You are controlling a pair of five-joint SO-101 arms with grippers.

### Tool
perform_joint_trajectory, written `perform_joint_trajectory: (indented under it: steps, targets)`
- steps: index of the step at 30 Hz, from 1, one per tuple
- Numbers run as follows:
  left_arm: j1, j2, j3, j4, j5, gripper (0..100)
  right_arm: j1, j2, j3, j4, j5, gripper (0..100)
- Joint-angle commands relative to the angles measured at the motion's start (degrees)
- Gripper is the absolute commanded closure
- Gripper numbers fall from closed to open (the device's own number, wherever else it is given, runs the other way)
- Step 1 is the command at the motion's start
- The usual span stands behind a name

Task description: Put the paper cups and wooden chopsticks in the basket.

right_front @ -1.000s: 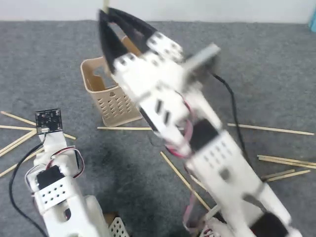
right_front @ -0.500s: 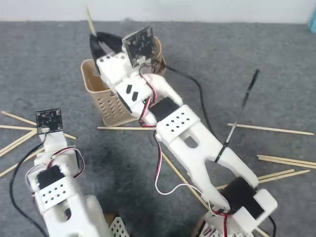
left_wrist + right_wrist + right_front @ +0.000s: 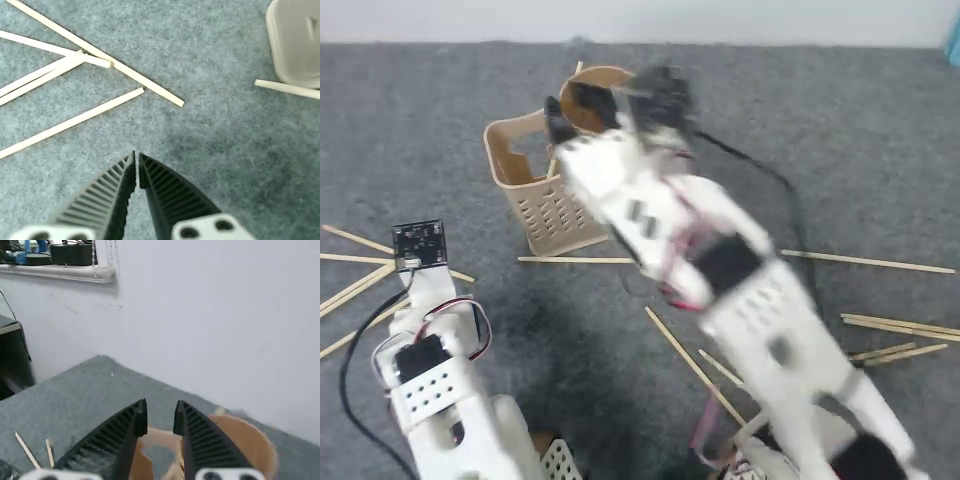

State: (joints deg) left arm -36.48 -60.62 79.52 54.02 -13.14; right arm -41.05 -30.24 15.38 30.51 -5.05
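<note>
A beige slotted basket stands at the back of the grey carpet, with a brown paper cup at its far side. A chopstick leans up beside the cup. My right gripper hangs over the basket, blurred. In the right wrist view this right gripper is open and holds nothing, above the basket and cup. My left gripper is shut and empty, low over the carpet near several loose chopsticks. Its arm stands at the front left.
Loose chopsticks lie on the carpet at the left, in the middle, at the right and near the right arm's base. One chopstick lies by the basket's foot. A pale wall rises behind.
My right gripper held a chopstick upright above the basket; now it is open with no stick in it, and the arm has come down lower over the basket. The left arm has kept still.
</note>
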Motion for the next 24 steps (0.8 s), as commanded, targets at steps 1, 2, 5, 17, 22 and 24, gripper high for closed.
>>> perform_joint_trajectory:
  steps: [1, 2, 5, 17, 22, 24]
  targets:
    - [0.4, -1.1, -0.2, -1.6, -0.4, 99, 5.4, -12.4, -1.8, 15.9, 1.0, 90.1]
    - [0.4, -1.1, -0.1, -1.6, -0.4, 99, 7.8, -14.2, -1.6, 19.2, 1.1, 90.1]
    - [0.4, -1.1, 0.0, -1.6, -0.4, 99, 16.1, -15.7, -1.8, 28.6, 1.4, 90.1]
    - [0.2, -1.1, 0.0, -1.6, -0.4, 99, 35.6, -2.7, 10.0, 37.6, 30.6, 90.2]
    - [0.2, -1.1, 0.1, -1.6, -0.4, 99, 37.3, 8.7, 11.0, 37.7, 42.1, 90.0]
    - [0.2, -1.1, 0.1, -1.6, -0.4, 99, 37.9, 13.0, 10.9, 37.1, 46.1, 90.0]
